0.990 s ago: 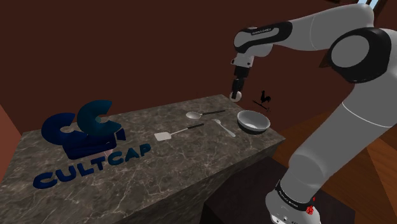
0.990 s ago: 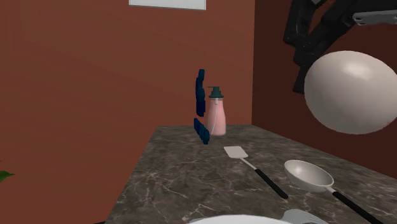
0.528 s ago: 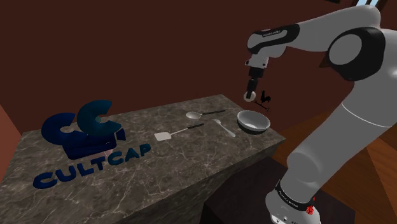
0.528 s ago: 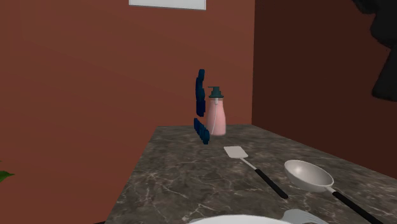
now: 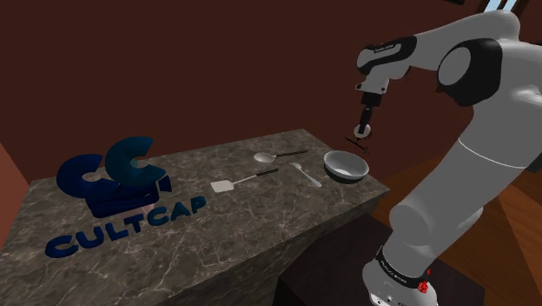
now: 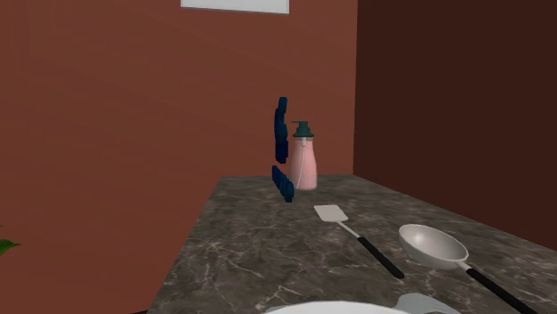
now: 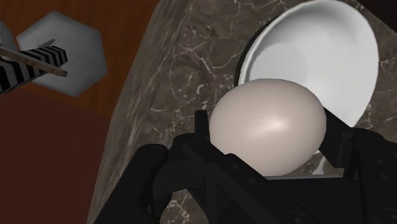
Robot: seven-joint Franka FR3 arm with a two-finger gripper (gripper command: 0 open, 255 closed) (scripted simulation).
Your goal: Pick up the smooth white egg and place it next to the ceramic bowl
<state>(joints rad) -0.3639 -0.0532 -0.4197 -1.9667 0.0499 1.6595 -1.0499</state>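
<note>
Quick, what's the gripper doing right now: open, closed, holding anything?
Gripper: closed on the white egg, near the bowl.

Smooth egg [image 7: 267, 124] — glossy bowl [image 7: 318, 44], veined marble counter [image 7: 184, 63]

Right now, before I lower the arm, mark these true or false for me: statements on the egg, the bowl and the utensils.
1. The bowl is empty. True.
2. The tool is shut on the egg. True.
3. The egg lies in the bowl. False: it hangs in the air, held near the bowl.
4. The spatula lies inside the bowl. False: it lies flat on the countertop, apart from the bowl.
</note>
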